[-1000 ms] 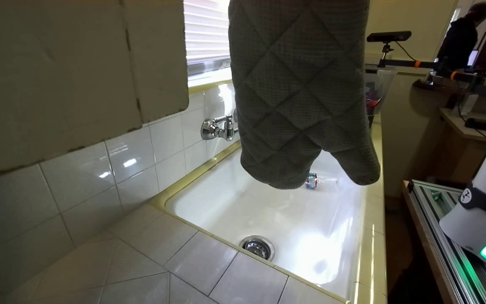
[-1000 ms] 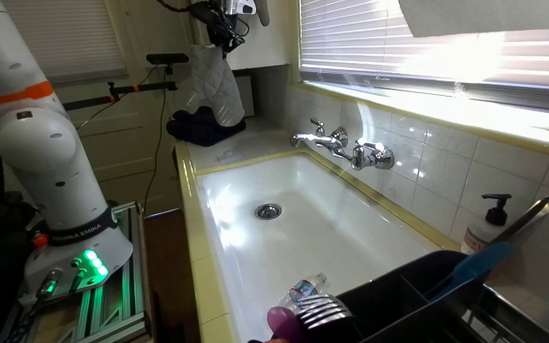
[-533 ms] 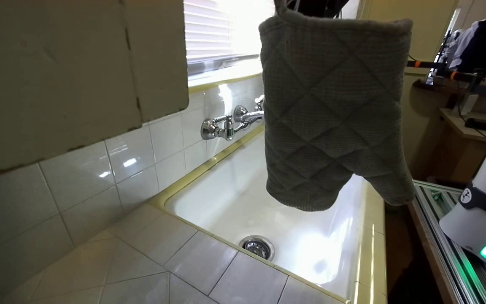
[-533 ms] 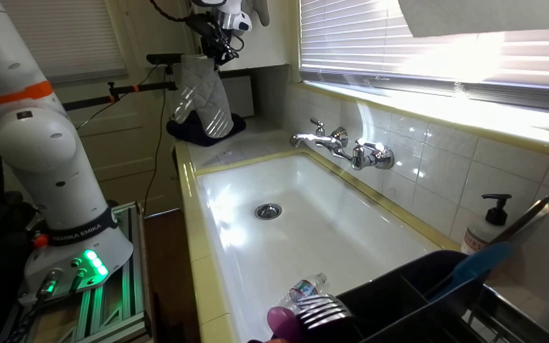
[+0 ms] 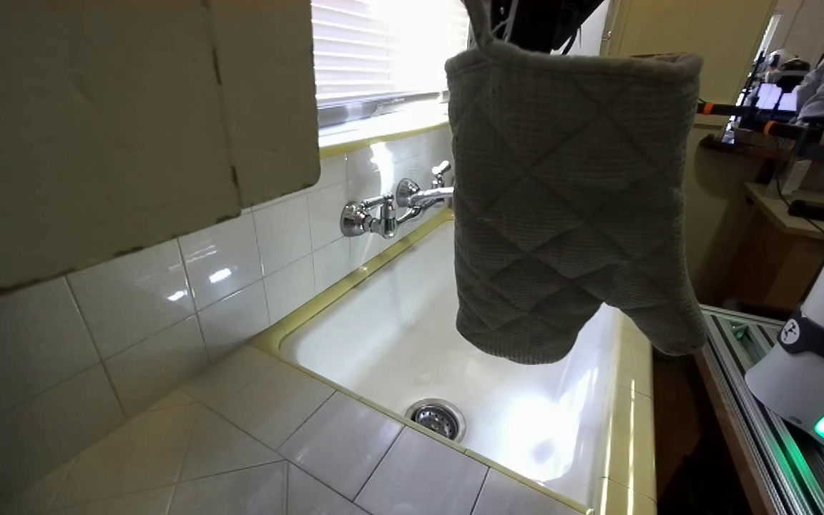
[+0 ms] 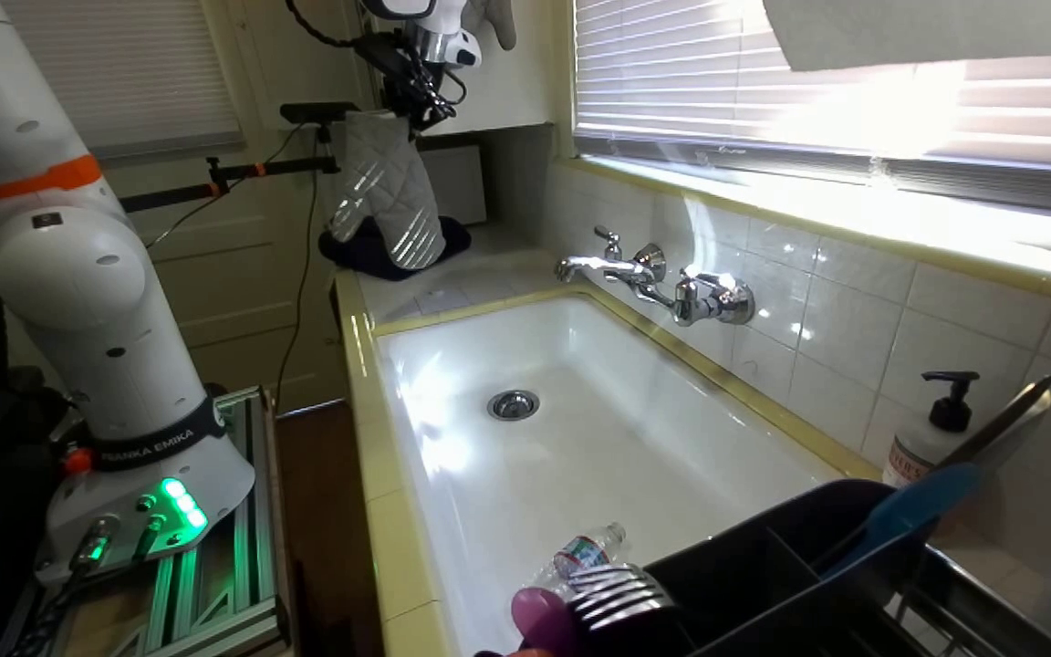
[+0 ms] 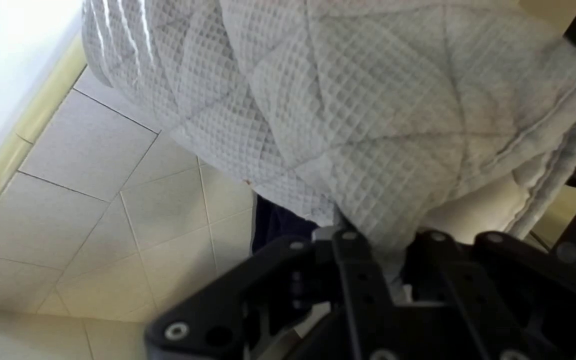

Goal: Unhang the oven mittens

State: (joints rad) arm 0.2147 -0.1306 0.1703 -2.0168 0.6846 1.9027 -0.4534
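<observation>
The hand (image 7: 392, 245) is narrowed to a pinch, clamped on a gathered fold of quilted fabric at the cuff of the off-white oven mitt (image 5: 573, 214). The mitt hangs below the hand, rounded tip and thumb downward — probably because a grip at one corner of the cuff leaves the rest of the padding free to drop under its own weight. In an exterior view a strip (image 5: 479, 23) rises from that corner, likely the hanging loop, which would explain the choice of hold. The mitt is in the air near the drain (image 6: 514, 405) end of the sink (image 6: 617, 438), and only the hand seems to bear it, so I judge this one unhung. Beyond it, on the tiled table (image 6: 498, 269) adjoining the sink's drain end, lies a navy cloth (image 6: 359, 255); the mitt overlaps it in view, and I cannot tell whether they touch. Higher, past that end, what looks like a second oven mitt (image 6: 499, 23) shows in front of the white cabinet (image 6: 507, 91), partly hidden — perhaps the next to take down. A clear plastic bottle (image 6: 583, 552) lies in the sink, toward the end opposite the drain.
</observation>
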